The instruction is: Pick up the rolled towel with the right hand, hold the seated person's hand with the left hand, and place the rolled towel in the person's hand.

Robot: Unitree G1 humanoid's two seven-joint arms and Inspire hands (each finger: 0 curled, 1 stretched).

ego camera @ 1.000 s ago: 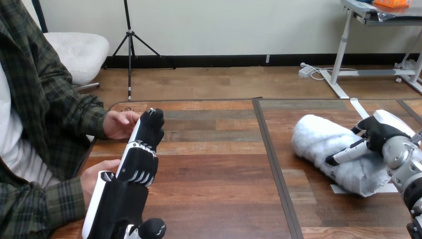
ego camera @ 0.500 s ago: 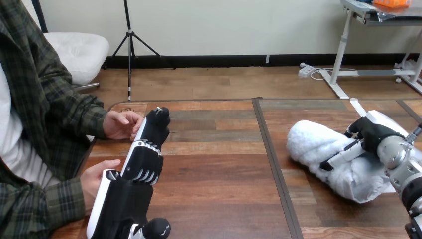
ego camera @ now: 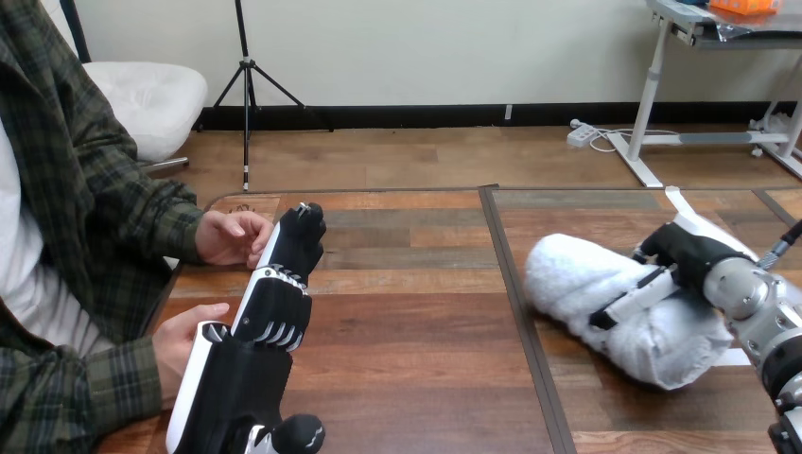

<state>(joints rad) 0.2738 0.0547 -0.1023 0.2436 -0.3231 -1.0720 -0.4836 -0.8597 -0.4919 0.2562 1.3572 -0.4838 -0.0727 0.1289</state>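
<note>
White rolled towel sits on the tabletop's right side, the right hand clamped round it, thumb across its front. The left hand, fingers straight, lies just beside the person's farther hand.

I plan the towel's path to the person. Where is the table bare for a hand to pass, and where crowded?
Bare: the middle of the table, between the left hand and the rolled towel. Crowded: the left edge, where the left hand lies beside the person's hands, and the right, where the right hand grips it.
</note>
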